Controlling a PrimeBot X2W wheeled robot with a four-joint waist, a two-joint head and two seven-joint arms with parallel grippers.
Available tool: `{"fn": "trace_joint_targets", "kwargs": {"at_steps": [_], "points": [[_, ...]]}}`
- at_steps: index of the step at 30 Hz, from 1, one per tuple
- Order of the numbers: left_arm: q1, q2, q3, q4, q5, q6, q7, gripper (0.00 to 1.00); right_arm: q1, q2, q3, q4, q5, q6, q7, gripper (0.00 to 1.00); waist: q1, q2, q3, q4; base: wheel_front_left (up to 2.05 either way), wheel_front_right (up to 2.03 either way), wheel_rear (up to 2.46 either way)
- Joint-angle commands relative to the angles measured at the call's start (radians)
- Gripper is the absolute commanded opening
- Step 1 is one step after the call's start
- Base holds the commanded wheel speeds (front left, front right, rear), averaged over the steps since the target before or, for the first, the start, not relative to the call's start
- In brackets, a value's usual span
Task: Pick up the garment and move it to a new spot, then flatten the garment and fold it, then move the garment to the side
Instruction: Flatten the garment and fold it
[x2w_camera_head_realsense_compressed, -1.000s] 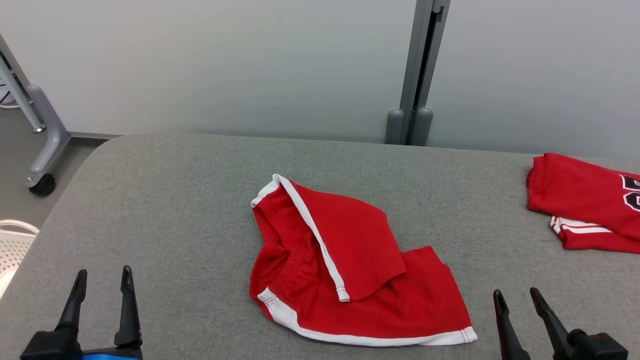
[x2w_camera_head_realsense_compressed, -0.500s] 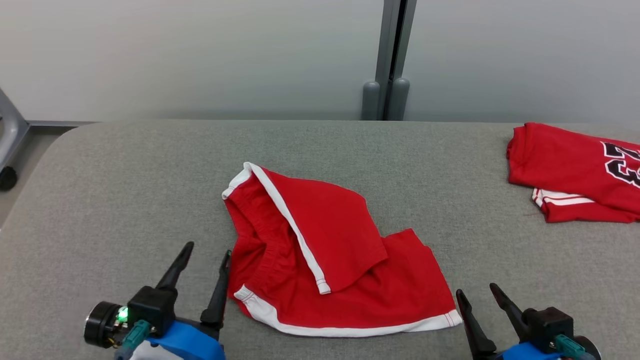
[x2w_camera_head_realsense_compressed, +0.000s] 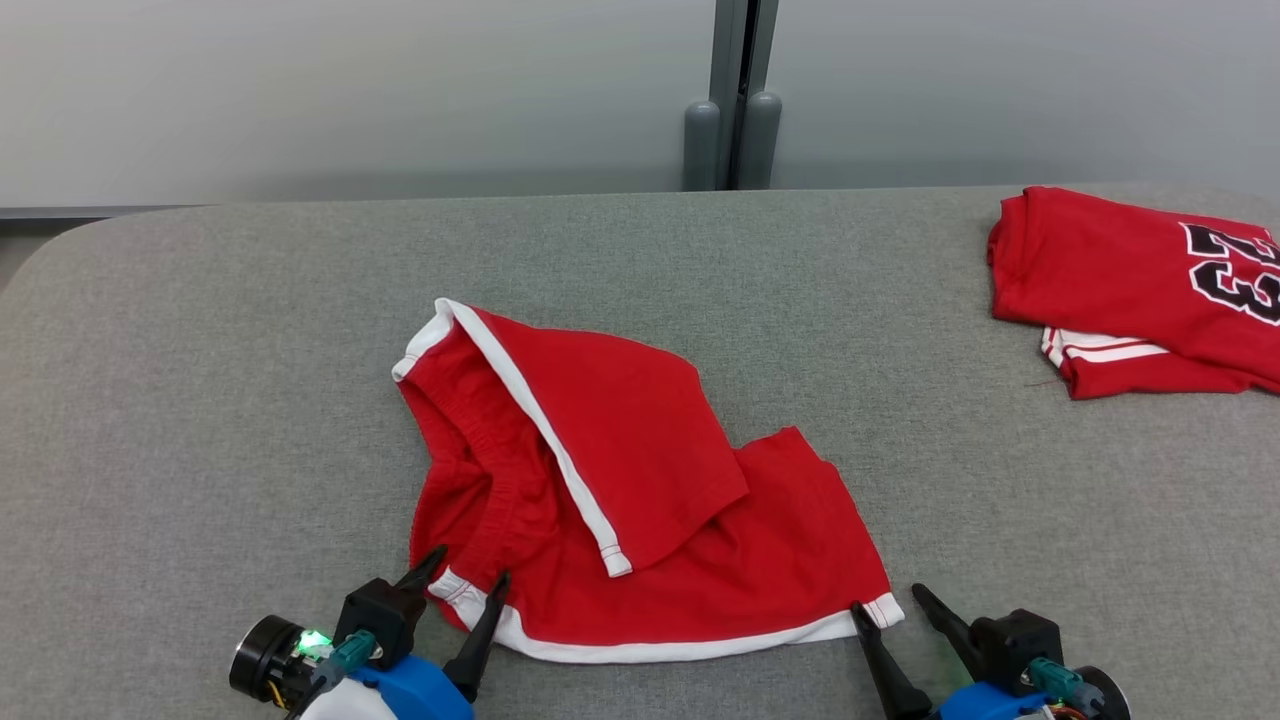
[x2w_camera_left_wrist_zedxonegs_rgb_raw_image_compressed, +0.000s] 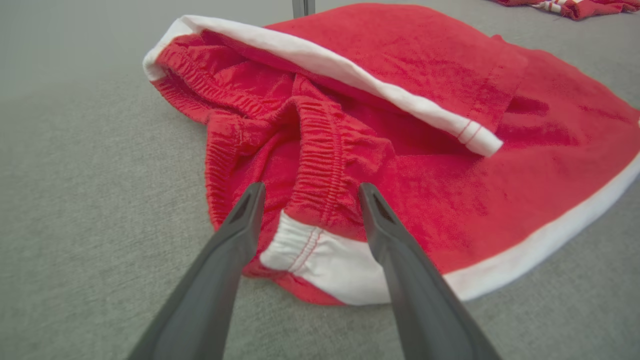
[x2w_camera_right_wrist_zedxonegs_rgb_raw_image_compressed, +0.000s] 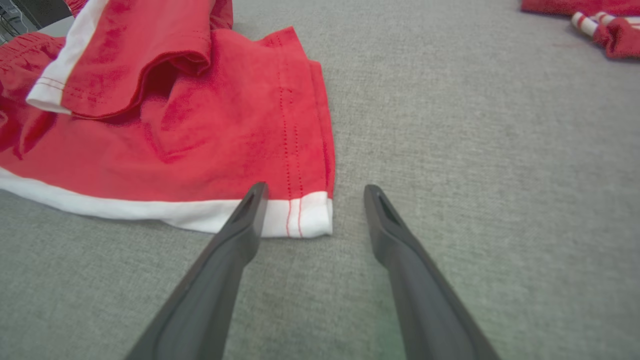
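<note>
Closest in, the left gripper (x2w_camera_head_realsense_compressed: 468, 566) is parked at the near-left corner of the shorts (x2w_camera_head_realsense_compressed: 640, 500), fingers spread wide and gripping nothing. In the left wrist view, the white-trimmed corner next to the elastic waistband sits right between them. Can't tell if the tips actually touch the cloth. The right gripper (x2w_camera_head_realsense_compressed: 886, 598) is at the near-right corner, also wide open and empty, with one finger over the white hem and the other over bare table (x2w_camera_head_realsense_compressed: 200, 400). The shorts lie roughly mid-table, rumpled, waistband bunched on the left and one leg flopped over the other with its white stripe running diagonally. Further back on the right there's a folded red jersey (x2w_camera_head_realsense_compressed: 1100, 270) with black numbers, well apart from the shorts. Past the far edge, a grey post (x2w_camera_head_realsense_compressed: 735, 100) stands against a pale wall (x2w_camera_head_realsense_compressed: 350, 90).
</note>
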Motion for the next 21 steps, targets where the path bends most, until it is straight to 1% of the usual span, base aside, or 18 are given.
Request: {"fn": "trace_joint_targets", "kwargs": {"at_steps": [1,7,14,15,16,17,21], "points": [[-0.032,0.013,-0.019,0.038,-0.017,0.0,-0.014,1.0,-0.026,0.0,0.014,0.022,0.009,0.0,-0.008,1.0,-0.0002,-0.0002,0.004,-0.005,0.0,0.0,0.0],[-0.083,0.016,-0.069,0.154,-0.061,0.0,-0.04,1.0,-0.057,0.006,0.05,0.093,0.02,0.0,-0.021,1.0,-0.0002,-0.0002,0.006,-0.014,0.0,0.0,0.0],[-0.098,0.013,-0.142,0.213,-0.128,0.0,-0.059,1.0,-0.085,0.016,0.078,0.165,0.041,0.0,-0.035,1.0,-0.0002,-0.0002,0.008,-0.006,0.0,0.0,0.0],[-0.101,0.011,-0.153,0.217,-0.143,0.0,-0.06,0.47,-0.086,0.019,0.087,0.172,0.05,0.0,-0.034,0.39,-0.0002,-0.0002,0.008,-0.004,0.0,0.0,0.0],[-0.101,0.008,-0.163,0.219,-0.153,0.0,-0.062,0.24,-0.089,0.022,0.098,0.177,0.059,0.0,-0.036,0.0,-0.0002,-0.0002,0.008,-0.003,0.0,0.0,0.0],[-0.102,0.008,-0.172,0.22,-0.165,0.0,-0.062,0.0,-0.093,0.023,0.106,0.182,0.067,0.0,-0.038,0.0,-0.0002,-0.0002,0.009,-0.001,0.0,0.0,0.0],[-0.107,0.017,-0.2,0.198,-0.212,0.0,-0.073,0.0,-0.111,0.02,0.113,0.153,0.096,0.0,-0.05,0.0,-0.0002,-0.0002,0.007,0.002,0.0,0.0,0.0]]}}
